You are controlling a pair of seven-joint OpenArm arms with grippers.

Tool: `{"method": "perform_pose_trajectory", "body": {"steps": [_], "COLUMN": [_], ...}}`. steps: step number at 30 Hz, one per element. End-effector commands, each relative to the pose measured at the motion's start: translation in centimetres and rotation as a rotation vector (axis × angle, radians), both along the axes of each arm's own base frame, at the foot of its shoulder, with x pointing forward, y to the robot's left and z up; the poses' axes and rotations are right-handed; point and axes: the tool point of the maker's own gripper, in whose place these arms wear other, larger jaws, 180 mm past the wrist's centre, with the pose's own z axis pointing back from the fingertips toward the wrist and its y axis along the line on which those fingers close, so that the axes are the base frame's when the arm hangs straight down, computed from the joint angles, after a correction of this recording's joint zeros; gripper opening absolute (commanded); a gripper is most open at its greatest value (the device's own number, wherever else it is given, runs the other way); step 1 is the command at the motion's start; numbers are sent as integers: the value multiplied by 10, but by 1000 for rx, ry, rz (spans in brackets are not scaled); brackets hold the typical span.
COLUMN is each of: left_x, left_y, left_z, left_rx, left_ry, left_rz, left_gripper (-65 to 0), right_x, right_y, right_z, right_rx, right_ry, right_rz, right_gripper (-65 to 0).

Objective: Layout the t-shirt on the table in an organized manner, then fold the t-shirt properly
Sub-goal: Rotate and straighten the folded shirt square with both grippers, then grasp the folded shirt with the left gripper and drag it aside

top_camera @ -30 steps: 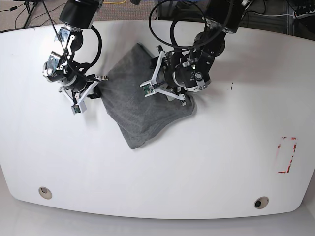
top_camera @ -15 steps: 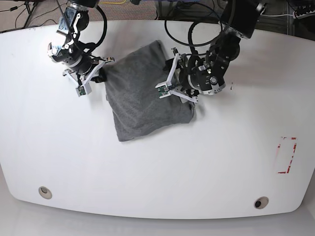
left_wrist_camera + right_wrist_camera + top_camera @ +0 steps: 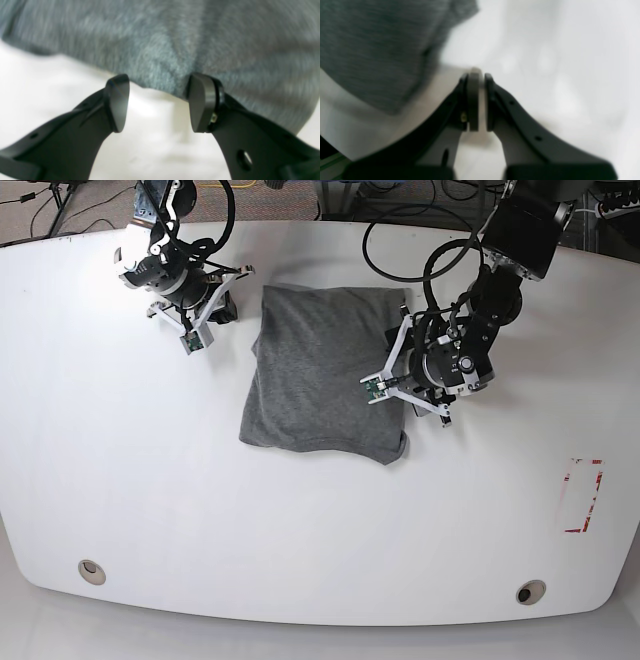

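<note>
Left wrist view shows the left gripper (image 3: pixel 157 103) with its two black fingers apart and nothing between them — it has let go. The edge of the grey t-shirt (image 3: pixel 175 45) lies just past the fingertips, and one tip touches or nearly touches the cloth. White table (image 3: pixel 150 150) shows under the gap.

The right gripper (image 3: pixel 477 100) is squeezed tight, pad against pad. No cloth sits between its pads in the right wrist view. The shirt is up and off to one side of it there, apart from the tips, but the picture is blurry.

From the base view, the t-shirt (image 3: pixel 325 375) lies in the upper middle of the table (image 3: pixel 300 530) as a folded, roughly square shape, not spread out. Sleeves and collar cannot be picked out. Its long side runs from the far edge toward the near edge. The left gripper (image 3: pixel 412 385) sits right at the shirt's edge on the picture's right, so it looks like the nearer arm. The right gripper (image 3: pixel 205 320) is beside the shirt's far corner on the picture's left — near, with a strip of bare table between.

The shirt probably needs opening out flat before any folding.
</note>
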Motion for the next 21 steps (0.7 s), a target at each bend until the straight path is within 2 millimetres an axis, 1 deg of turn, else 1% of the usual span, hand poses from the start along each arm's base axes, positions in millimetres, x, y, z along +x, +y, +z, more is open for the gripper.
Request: {"method": "perform_pose_trajectory", "body": {"steps": [1, 4, 7, 10, 11, 16, 20, 21], "left_x": [16, 27, 33, 33, 33, 32, 28, 26], "left_y": [-2, -8, -20, -45, -51, -81, -94, -100], "left_z": [20, 40, 66, 90, 95, 109, 103, 103], "left_rx": [-6, -24, -58, -127, -145, -231, -306, -345], "left_ry": [-69, -130, -207, -270, -282, -299, -254, -242], "left_rz": [-7, -21, -46, -71, -76, -80, -23, -4], "left_gripper": [-299, -299, -299, -299, -299, -299, -299, -299], "right_x": [13, 16, 18, 19, 19, 20, 21, 21], "right_y": [-4, -5, -9, -16, -18, -23, -27, -33], "right_z": [19, 26, 32, 35, 35, 37, 38, 38], "right_rx": [-11, -22, -40, -66, -70, -90, -99, -105], "right_ry": [-75, -97, -115, -122, -122, -125, -128, -128], "right_rz": [-2, 2, 7, 18, 20, 27, 24, 10], "right_gripper": [-612, -612, -612, -612, -612, -612, -612, -612]}}
